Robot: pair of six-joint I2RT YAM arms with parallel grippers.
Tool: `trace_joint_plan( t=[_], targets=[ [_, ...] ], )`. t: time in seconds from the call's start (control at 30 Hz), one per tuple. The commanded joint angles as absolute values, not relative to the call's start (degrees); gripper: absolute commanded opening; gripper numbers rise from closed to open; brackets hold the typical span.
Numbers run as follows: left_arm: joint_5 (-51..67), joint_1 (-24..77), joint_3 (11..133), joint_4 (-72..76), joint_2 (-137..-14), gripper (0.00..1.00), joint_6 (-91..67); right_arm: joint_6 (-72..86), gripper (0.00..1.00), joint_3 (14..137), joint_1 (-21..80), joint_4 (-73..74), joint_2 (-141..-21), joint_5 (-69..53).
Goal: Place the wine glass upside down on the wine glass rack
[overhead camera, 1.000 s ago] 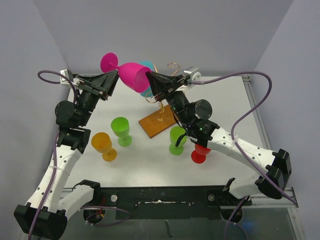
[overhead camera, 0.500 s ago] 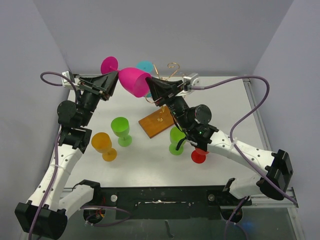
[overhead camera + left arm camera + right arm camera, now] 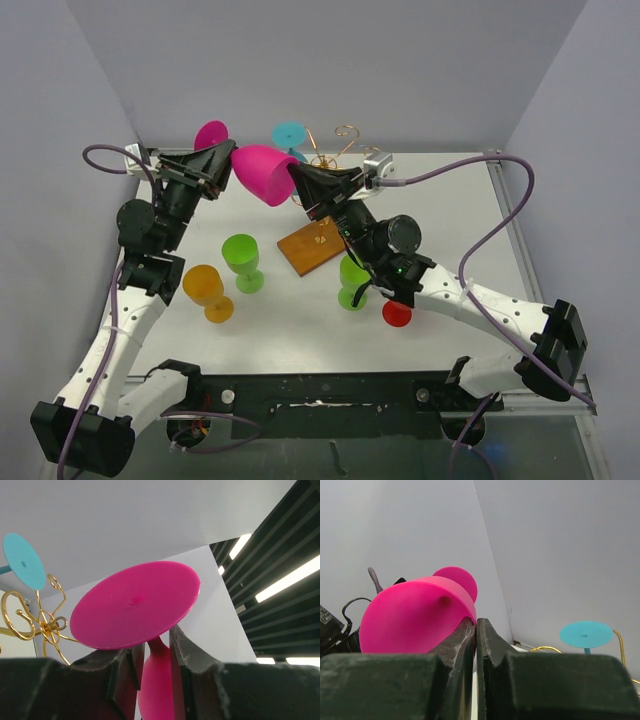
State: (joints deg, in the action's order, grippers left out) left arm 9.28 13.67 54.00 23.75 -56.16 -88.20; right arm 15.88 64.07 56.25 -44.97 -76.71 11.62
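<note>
Wine glass [image 3: 262, 172], pink: held aloft on its side above the table's [image 3: 460, 220] far-left part, stem clamped by the left gripper [image 3: 228, 161], bowl rim pinched by the right gripper [image 3: 296, 178]. Wine glass rack [image 3: 312, 248]: set toward the far edge, a teal glass [image 3: 289, 134] hung upon it.

Lighting was bright and even. Ceiling strips [image 3: 287, 577] glared in the left wrist view; shadows on the table [image 3: 450, 215] fell soft; the right gripper [image 3: 476, 624] seemed slightly blurred up close.
</note>
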Motion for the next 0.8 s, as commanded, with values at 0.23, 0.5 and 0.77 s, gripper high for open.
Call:
trace_joint_plan(
  t=[0.23,0.5,0.77],
  targets=[
    [8.7,13.8,56.7,26.0,-56.4,0.00,-84.6,16.8,0.07,63.1,57.3,-47.7,-73.8,11.0],
    [10.4,13.7,61.1,23.6,-57.3,0.00,-75.4,17.4,0.32,62.5,57.4,-43.1,-71.3,16.8],
    [12.5,13.4,69.1,9.4,-57.0,0.00,-49.7,22.2,0.56,61.7,55.0,-28.4,-65.0,23.0]
  ],
)
